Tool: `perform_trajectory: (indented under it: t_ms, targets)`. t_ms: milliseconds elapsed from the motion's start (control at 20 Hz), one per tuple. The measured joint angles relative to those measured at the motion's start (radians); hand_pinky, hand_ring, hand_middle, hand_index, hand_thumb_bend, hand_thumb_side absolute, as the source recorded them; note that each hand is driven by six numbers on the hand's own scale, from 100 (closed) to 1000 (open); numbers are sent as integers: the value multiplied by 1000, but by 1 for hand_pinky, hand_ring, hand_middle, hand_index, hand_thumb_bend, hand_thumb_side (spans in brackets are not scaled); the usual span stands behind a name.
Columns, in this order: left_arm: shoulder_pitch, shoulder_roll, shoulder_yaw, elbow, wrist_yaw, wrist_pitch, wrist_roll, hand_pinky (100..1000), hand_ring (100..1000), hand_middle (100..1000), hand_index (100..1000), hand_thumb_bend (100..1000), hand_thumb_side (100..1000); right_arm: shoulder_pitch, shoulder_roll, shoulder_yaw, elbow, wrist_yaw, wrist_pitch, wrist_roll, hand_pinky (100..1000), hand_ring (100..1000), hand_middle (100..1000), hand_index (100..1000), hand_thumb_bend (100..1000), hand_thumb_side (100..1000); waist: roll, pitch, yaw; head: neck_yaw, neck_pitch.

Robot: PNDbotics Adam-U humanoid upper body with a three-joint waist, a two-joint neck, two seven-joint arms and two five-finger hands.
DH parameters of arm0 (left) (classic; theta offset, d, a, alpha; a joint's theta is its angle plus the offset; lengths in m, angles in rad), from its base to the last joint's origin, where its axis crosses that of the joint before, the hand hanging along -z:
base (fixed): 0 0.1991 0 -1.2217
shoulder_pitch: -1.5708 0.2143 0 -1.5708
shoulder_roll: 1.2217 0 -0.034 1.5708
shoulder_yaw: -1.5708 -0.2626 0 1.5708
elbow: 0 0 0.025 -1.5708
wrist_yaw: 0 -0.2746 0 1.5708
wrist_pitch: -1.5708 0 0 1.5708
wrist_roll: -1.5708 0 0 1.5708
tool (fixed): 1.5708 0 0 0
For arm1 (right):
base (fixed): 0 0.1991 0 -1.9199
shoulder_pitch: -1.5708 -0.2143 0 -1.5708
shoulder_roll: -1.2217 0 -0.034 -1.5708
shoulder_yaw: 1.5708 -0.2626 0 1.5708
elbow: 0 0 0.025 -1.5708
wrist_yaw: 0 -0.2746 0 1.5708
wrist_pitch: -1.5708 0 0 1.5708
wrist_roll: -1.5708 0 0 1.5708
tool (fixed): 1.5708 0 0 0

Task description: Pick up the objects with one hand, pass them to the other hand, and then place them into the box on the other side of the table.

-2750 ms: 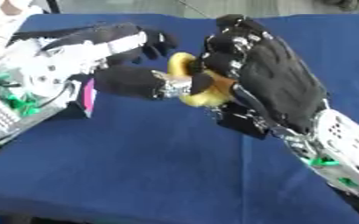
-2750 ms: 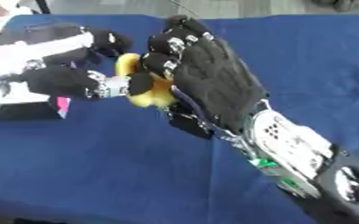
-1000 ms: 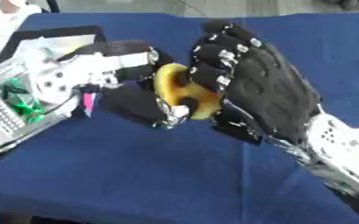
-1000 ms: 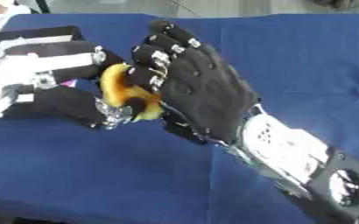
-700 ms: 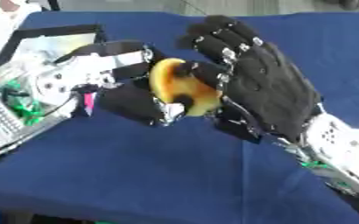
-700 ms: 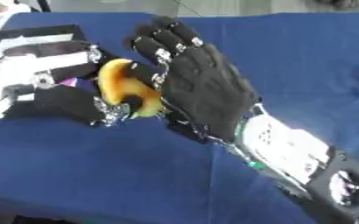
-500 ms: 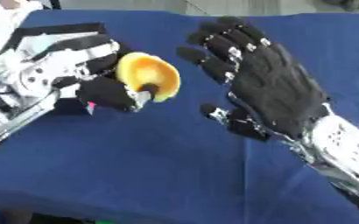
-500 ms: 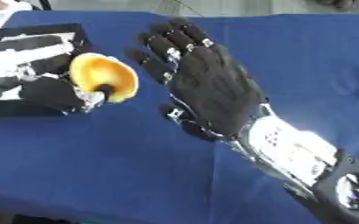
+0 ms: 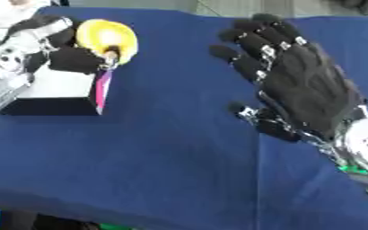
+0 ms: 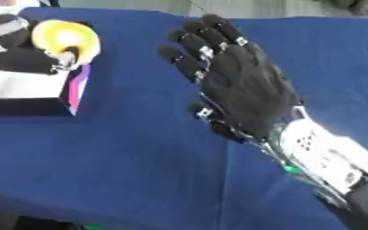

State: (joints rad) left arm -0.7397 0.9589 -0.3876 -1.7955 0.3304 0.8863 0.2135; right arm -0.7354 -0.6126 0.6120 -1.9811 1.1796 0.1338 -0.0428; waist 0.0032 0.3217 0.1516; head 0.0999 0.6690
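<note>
Carried leftward over the box [image 9: 58, 92], yellow bowl [image 9: 106, 38] pinched upright in left hand [image 9: 69, 54], right hand [image 9: 301, 87] spread.

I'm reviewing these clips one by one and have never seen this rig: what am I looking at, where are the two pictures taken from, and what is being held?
This is a humanoid robot's upper body, steered by a person. Both pictures come from a stereo camera in its head, looking down at a blue table. The left hand, at upper left, has its fingers curled round a yellow object and holds it over a box at the table's left side. The right hand, black-gloved, hangs open above the middle of the table, holding nothing.
</note>
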Motion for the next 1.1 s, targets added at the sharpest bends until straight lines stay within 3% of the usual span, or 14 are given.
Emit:
perform_trajectory:
  t_ms: [100, 300, 350, 500, 650, 700, 750, 800, 850, 950, 1100]
  targets:
    - [12, 7, 30, 48, -6, -44, 44, 677, 461, 295, 461, 100, 362, 19, -39, -36, 0, -28, 25, -25, 872, 847, 797, 845, 462, 100, -4, 0, -7, 22, -5]
    - [20, 9, 51, 166, -95, -102, 102, 699, 495, 362, 527, 100, 229, 61, -122, -137, 0, -168, 109, -76, 862, 846, 807, 854, 405, 100, -16, 0, -26, 71, -14]
    - [20, 8, 54, 200, -127, -108, 107, 717, 523, 406, 569, 100, 161, 70, -138, -166, 0, -210, 132, -90, 854, 841, 808, 855, 336, 100, -18, 0, -32, 83, -17]
    - [12, -12, 56, 309, -225, -120, 99, 739, 558, 453, 610, 100, 100, 93, -179, -249, 0, -329, 198, -149, 848, 838, 809, 855, 312, 100, -23, 0, -48, 114, -26]
    - [-2, -37, 58, 406, -324, -130, 53, 784, 626, 525, 677, 100, 100, 109, -206, -317, -1, -420, 239, -219, 843, 836, 811, 857, 287, 100, -24, 1, -62, 139, -32]
    - [-7, -45, 59, 433, -357, -131, 30, 810, 680, 549, 705, 102, 100, 114, -212, -335, -1, -443, 246, -240, 840, 835, 813, 857, 183, 100, -24, 1, -64, 145, -34]
    - [-10, -53, 60, 460, -390, -129, 5, 829, 732, 609, 770, 182, 100, 118, -217, -351, -1, -462, 252, -260, 838, 834, 812, 858, 270, 100, -24, 1, -66, 149, -37]
    - [-12, -58, 61, 484, -422, -124, -22, 858, 795, 684, 822, 279, 141, 122, -221, -366, -1, -480, 257, -278, 836, 833, 812, 858, 264, 100, -23, 1, -67, 152, -39]
    - [-15, -64, 61, 506, -456, -118, -51, 896, 856, 756, 866, 420, 287, 125, -223, -379, -1, -495, 261, -294, 835, 832, 812, 858, 259, 100, -23, 1, -68, 155, -39]
    - [-17, -71, 64, 540, -525, -103, -111, 962, 928, 853, 936, 704, 469, 130, -229, -400, -2, -519, 267, -322, 833, 830, 812, 859, 249, 100, -23, 1, -70, 157, -39]
    - [-17, -76, 66, 577, -640, -72, -210, 998, 962, 897, 963, 864, 590, 138, -229, -420, -3, -549, 271, -353, 830, 829, 813, 860, 227, 100, -22, 1, -70, 157, -39]
